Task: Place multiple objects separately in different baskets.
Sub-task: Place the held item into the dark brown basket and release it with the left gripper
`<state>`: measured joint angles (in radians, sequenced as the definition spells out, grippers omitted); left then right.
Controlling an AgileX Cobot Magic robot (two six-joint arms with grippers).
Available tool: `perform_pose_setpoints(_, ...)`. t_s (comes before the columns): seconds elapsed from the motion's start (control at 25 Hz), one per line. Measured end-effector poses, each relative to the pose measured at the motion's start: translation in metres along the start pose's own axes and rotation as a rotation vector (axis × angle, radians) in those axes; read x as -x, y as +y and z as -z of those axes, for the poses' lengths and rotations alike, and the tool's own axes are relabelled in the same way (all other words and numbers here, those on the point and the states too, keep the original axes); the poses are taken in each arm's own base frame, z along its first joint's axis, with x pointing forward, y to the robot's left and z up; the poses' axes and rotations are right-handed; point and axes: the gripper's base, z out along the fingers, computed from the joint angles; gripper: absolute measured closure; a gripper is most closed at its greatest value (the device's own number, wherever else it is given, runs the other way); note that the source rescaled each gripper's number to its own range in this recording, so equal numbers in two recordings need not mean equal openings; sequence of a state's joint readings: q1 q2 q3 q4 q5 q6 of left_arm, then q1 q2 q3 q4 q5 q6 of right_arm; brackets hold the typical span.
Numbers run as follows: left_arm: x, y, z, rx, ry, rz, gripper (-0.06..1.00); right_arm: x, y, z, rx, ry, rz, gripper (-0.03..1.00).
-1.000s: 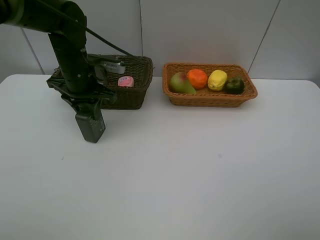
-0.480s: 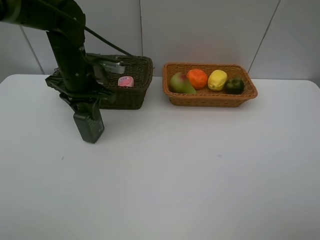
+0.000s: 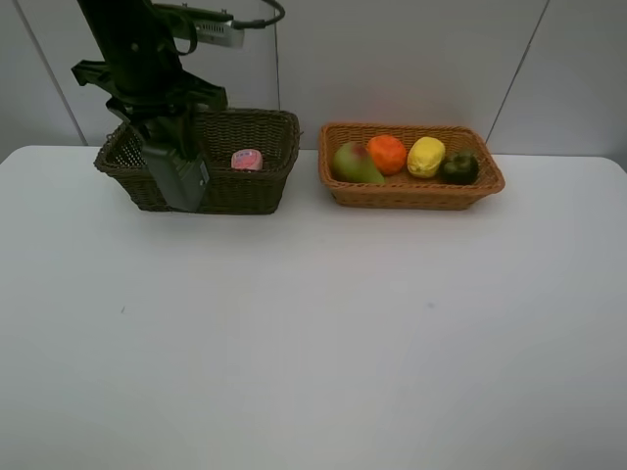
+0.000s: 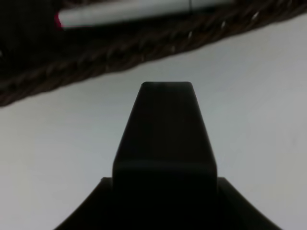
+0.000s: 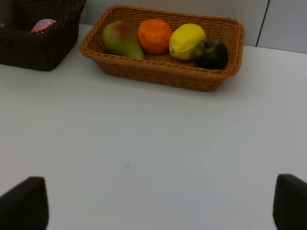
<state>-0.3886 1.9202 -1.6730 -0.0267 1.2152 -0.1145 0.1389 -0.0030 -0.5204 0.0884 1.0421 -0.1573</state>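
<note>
Left gripper (image 3: 168,149) is clamped on what I judge to be the dark green block (image 3: 179,184), hanging at the front wall of the dark basket (image 3: 250,191). Recommend I clear the rim, lower beside the white-pink marker (image 4: 129,10), then release.

left arm (image 3: 137,49) upright, left gripper (image 3: 176,176) pointing down; right gripper (image 5: 158,211) with fingertips (image 5: 24,201) wide apart

Left arm (image 3: 137,49): black, blocky links; black cable looping above (grey-white module mounted near it).
Left claw (image 4: 165,124): black, tapered.
Right claw (image 5: 153,208): two black finger tips.
</note>
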Motion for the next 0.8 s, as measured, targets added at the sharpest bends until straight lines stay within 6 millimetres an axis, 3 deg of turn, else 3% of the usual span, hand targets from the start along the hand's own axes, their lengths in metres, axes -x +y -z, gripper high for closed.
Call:
perform_pose_setpoints(0.36, 0.029, -0.006, 0.060, -0.033, -0.226, -0.049, 0.42, 0.000, 0.000, 0.000, 0.000, 0.000, 0.000, -0.02)
perform_pose_setpoints(0.64, 0.046, -0.004, 0.066, 0.016, -0.405, -0.127, 0.42, 0.000, 0.000, 0.000, 0.000, 0.000, 0.000, -0.02)
perform_pose_setpoints(0.8, 0.061, -0.001, 0.048, 0.067, -0.461, -0.165, 0.42, 0.000, 0.000, 0.000, 0.000, 0.000, 0.000, -0.02)
